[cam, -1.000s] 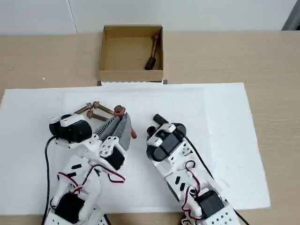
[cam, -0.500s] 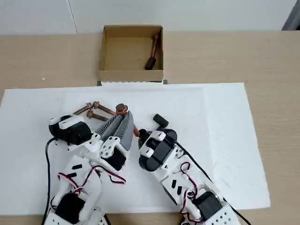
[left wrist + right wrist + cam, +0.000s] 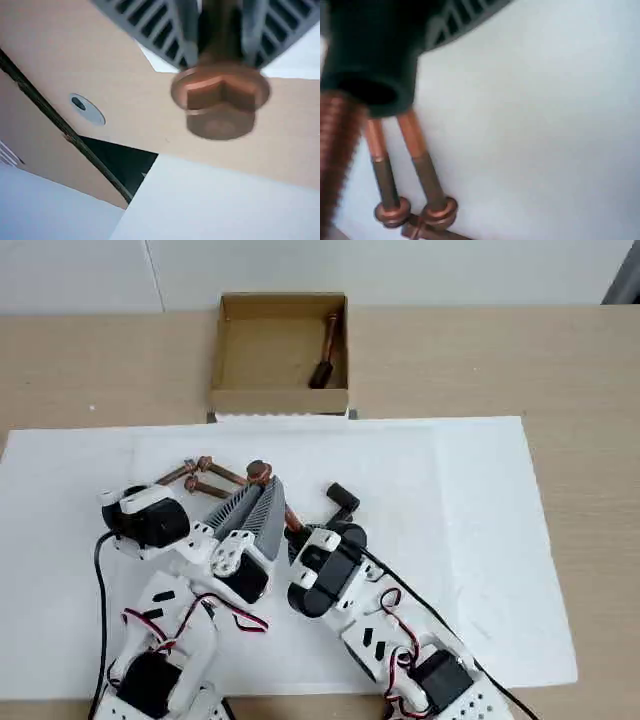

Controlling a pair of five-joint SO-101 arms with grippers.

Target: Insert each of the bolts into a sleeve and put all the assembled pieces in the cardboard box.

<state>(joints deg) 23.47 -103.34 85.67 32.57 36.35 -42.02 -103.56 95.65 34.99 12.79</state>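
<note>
1. Farthest from the box (image 3: 228, 350), cannot see much of the right gripper (image 3: 298, 534) from above: tucked under its own wrist housing. Up close, shows one slatted finger (image 3: 465, 15) beside a black sleeve (image 3: 370, 55), grasping it; second finger hidden behind the sleeve.
2. Loses the sleeve's rear end past the edge of the right wrist view. Mouth open, facing the thread of a bolt (image 3: 337, 150), blurred right at the rim. Cannot tell whether the tip has gone inside.
3. Slightly nearer the box: left gripper (image 3: 265, 485) clenched on that bolt's shaft, a grey finger (image 3: 150, 20) on either side. Head pokes out past the fingertips toward the box. Long axis slants away from the box, thread end toward the sleeve. Middle of the shaft hidden between the fingers.
4. Nearer the box again: a spare sleeve (image 3: 343, 497) flat on the white sheet (image 3: 480, 540), just beside the right arm's wrist, apart from the bolt, long axis slanting toward the box.
5. About as near, off the box's corner on the left arm's side: three loose bolts (image 3: 205, 476) in a touching, crossed cluster, heads close together, just beyond the left gripper.
6. Last, the box itself on the bare table (image 3: 580, 370), just past the sheet's far edge. Inside, one assembled piece (image 3: 325, 352) along the wall on the right arm's side, long axis near to far, sleeve end nearest the arms.
</note>
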